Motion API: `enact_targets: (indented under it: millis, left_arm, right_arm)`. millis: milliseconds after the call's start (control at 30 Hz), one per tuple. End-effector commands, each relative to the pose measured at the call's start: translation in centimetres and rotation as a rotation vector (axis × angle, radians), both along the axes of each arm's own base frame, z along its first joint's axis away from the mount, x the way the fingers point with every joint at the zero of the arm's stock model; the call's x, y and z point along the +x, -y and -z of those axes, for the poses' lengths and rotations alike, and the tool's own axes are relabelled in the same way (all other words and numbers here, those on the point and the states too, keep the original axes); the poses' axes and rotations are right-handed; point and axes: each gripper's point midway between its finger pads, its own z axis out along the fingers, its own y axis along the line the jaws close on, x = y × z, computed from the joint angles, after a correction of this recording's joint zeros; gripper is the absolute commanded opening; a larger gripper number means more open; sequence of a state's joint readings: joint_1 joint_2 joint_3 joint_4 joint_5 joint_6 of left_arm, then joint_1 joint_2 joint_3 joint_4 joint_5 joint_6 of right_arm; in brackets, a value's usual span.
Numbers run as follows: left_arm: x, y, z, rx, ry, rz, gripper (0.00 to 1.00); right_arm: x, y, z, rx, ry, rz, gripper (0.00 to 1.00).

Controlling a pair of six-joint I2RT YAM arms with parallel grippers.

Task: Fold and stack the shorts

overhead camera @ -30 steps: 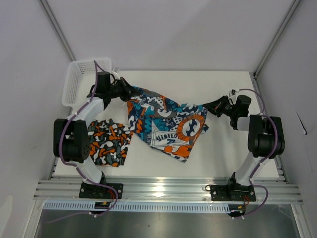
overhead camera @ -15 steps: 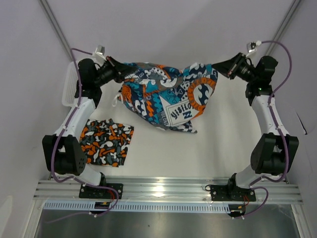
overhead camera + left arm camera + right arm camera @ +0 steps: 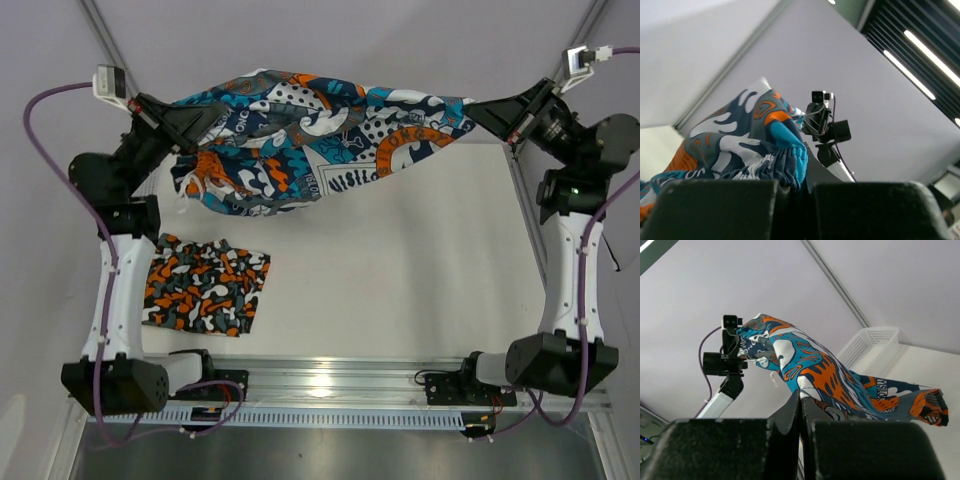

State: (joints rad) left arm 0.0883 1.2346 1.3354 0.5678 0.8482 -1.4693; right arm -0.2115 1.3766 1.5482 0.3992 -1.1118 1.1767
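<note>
Top external, graphic-print shorts [image 3: 310, 140]: stretched in mid-air, above the table [image 3: 420, 270].
Left gripper [image 3: 192, 122]: clamped on one end.
Right gripper [image 3: 482, 110]: clamped on the other.
Camouflage shorts [image 3: 205, 285]: near left, apparently folded.
Remaining: fold graphic pair, stack.

You get bright, even light from above: the table [image 3: 420, 260] shows only faint shadows, while glare streaks the metal rail [image 3: 320, 380]. Ceiling light strips [image 3: 920, 50] glow at the left wrist view's upper right. Both wrist views blur their own dark fingers [image 3: 715, 210] along the bottom.
</note>
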Motion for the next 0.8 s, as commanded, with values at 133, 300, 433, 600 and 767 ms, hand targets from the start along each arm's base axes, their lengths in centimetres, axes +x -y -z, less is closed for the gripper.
enact_targets:
  millis: [133, 300, 433, 600, 767]
  left_arm:
    - [-12.2, 1.6, -4.1, 0.027, 0.234, 0.105, 0.00]
    - [-10.0, 1.4, -1.9, 0.080, 0.065, 0.040, 0.00]
    - [-5.0, 0.9, 1.4, 0.053, -0.058, 0.063, 0.00]
    - [-0.1, 0.4, 3.1, 0.019, -0.125, 0.082, 0.00]
    - [4.2, -0.2, 3.1, 0.009, -0.174, 0.041, 0.00]
  right_arm:
    - [-9.9, -1.5, -3.2, -0.108, 0.090, -0.001, 0.00]
    - [-8.1, -0.9, -0.9, -0.104, -0.042, -0.012, 0.00]
    - [-5.8, 0.2, 1.0, -0.082, -0.121, 0.008, 0.00]
    - [-2.3, 1.6, 1.7, -0.052, -0.172, 0.009, 0.00]
    - [2.1, 3.1, 1.2, 0.004, -0.192, 0.003, 0.00]
